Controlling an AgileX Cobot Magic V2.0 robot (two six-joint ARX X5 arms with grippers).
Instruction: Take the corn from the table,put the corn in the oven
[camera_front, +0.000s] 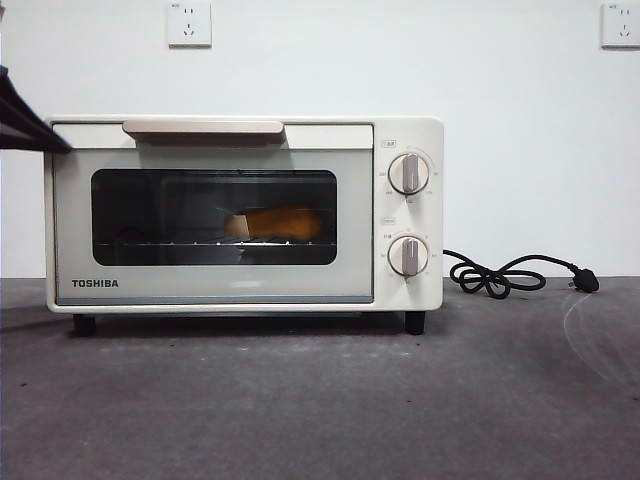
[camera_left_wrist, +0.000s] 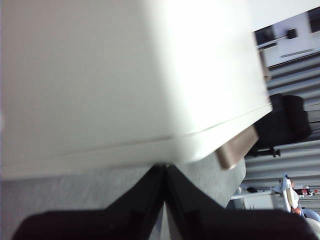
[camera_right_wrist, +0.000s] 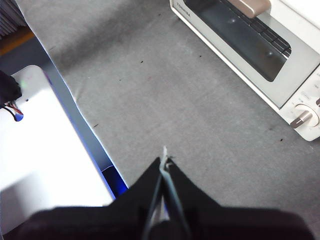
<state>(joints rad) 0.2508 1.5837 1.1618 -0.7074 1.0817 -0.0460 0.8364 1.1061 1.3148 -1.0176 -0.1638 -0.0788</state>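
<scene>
Corn (camera_front: 275, 224) inside the oven (camera_front: 240, 290), lying flat on the wire rack behind the shut glass door. Long axis level, running side to side across the window; pale stub end toward the left of the front view, the other end toward the knobs (camera_front: 408, 173). Yellow-orange, dulled and darkened by the tinted glass; surface lumps hard to make out through it. Lower edge partly crossed by the rack wires.

Oven cream-white, standing on the dark grey table (camera_front: 320, 400), bar handle (camera_front: 203, 127) along the door's top, black cord (camera_front: 500, 275) coiled on the table to its right, plug lying free.

Left gripper (camera_left_wrist: 164, 172) pressed close against the oven's top corner, jaws together, nothing between them; oven wall blurred and filling most of that wrist view, handle end just visible. Seen in front only as a dark shape at the upper left edge.

Right gripper (camera_right_wrist: 164, 165) above bare table, well apart from the oven, jaws together and empty. Corn not visible in either wrist view.
</scene>
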